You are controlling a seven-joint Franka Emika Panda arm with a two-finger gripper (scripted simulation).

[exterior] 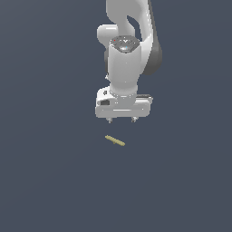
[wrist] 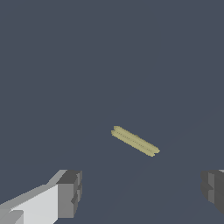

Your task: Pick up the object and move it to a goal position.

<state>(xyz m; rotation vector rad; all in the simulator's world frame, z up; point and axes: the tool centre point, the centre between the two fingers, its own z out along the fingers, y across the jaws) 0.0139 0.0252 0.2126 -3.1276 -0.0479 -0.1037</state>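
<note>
The claw (exterior: 122,119) points straight down from the end of the white arm (exterior: 129,41), its two short fingertips (exterior: 109,120) spread wide apart with nothing between them. In the wrist view the two grey finger pads (wrist: 70,193) sit far from each other at either side of the picture, and the gap between them is bare dark surface.

The yellowish-tan stick (exterior: 115,141) lies flat on the dark slate-blue counter (exterior: 45,181), just below the claw in the exterior view and a touch toward that view's left of the claw's middle. It is apart from both fingers; nothing touches it. The stick is thin and short, much narrower than the claw body, and it lies at a slant, one end higher toward the exterior view's left, the other lower toward that view's right. The wrist view shows the same slant and faint lengthwise ridges along the stick (wrist: 134,141).
</note>
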